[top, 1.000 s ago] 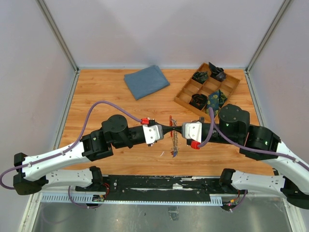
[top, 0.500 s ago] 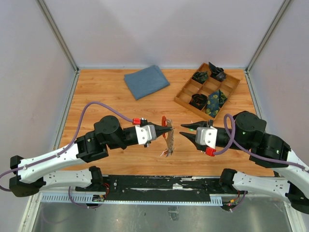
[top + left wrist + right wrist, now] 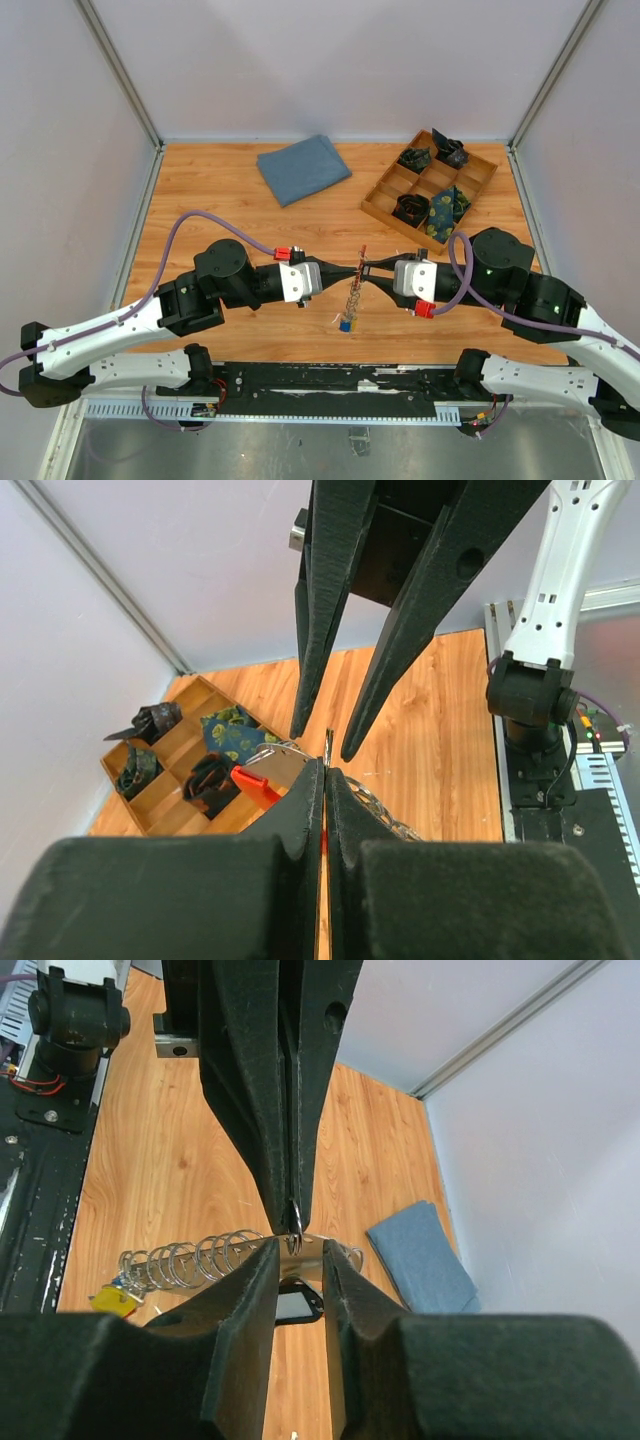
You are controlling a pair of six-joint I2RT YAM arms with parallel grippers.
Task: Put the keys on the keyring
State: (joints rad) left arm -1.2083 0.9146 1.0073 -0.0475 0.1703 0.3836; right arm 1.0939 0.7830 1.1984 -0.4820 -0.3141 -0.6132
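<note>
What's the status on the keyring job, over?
Left claw shut on keyring. Right claw open, straddling it. Keys hanging below. No obstruction seen.

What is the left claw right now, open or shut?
Shut. In its wrist view the left claw has both fingers pressed together, pinching the red keyring with no gap left.

Tray (image 3: 388,186) and cloth (image 3: 303,168) lie on the far side.

Red keyring (image 3: 362,252), silvery keys (image 3: 352,298), blue cloth (image 3: 303,168)
</note>
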